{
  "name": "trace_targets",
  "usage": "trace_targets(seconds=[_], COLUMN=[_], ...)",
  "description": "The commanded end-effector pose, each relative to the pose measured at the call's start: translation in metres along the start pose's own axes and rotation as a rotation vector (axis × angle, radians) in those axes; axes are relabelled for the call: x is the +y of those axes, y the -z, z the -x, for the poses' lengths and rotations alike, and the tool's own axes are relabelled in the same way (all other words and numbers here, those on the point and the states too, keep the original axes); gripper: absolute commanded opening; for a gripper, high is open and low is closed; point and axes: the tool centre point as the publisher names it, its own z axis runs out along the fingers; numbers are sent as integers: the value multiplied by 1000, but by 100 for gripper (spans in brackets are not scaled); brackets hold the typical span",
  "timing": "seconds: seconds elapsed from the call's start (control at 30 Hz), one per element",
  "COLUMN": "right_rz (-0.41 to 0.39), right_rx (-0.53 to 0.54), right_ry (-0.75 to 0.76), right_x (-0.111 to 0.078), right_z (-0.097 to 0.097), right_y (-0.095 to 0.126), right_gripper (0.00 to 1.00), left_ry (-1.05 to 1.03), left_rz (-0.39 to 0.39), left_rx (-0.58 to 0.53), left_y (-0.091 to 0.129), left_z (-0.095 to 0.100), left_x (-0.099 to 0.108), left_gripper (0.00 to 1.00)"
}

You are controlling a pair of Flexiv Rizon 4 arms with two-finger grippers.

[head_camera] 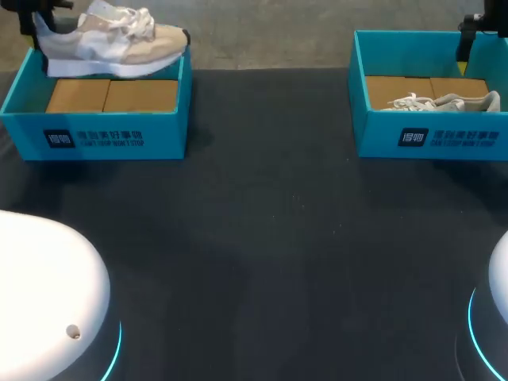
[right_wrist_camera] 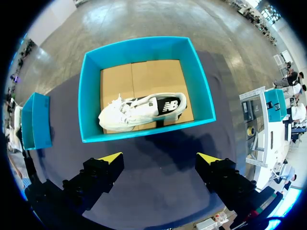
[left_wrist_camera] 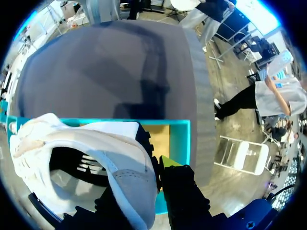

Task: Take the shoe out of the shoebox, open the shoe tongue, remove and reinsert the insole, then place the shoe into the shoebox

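A beige and white shoe hangs level over the left teal shoebox, toe pointing right. My left gripper is shut on its heel. In the left wrist view the heel collar sits between the fingers of the left gripper; one yellow tip shows outside it and the other is hidden. A second pale shoe lies in the right shoebox. My right gripper hangs open above that box, holding nothing, with the shoe ahead of it.
Brown cardboard lines the bottom of the left box, and likewise the right one. A dark table mat stretches between and in front of the boxes. My white arm bases stand at the near corners.
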Motion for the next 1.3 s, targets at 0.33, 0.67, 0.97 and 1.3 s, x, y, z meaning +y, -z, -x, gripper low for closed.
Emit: trace_targets(seconds=[0.33,0.67,0.97,1.3], right_rz=[1,1,1,1], right_rx=[-1,-1,-1,-1], right_ry=[-1,-1,-1,-1], right_x=[0,0,0,0], right_z=[0,0,0,0], right_y=[0,0,0,0], right_gripper=[100,100,100,100], left_ry=[4,8,103,112], left_rz=[326,326,356,337], left_rx=[9,18,63,48], left_y=[3,8,19,-5], left_z=[4,17,51,103], left_x=[-33,-54,-116,-168], left_gripper=[0,0,0,0])
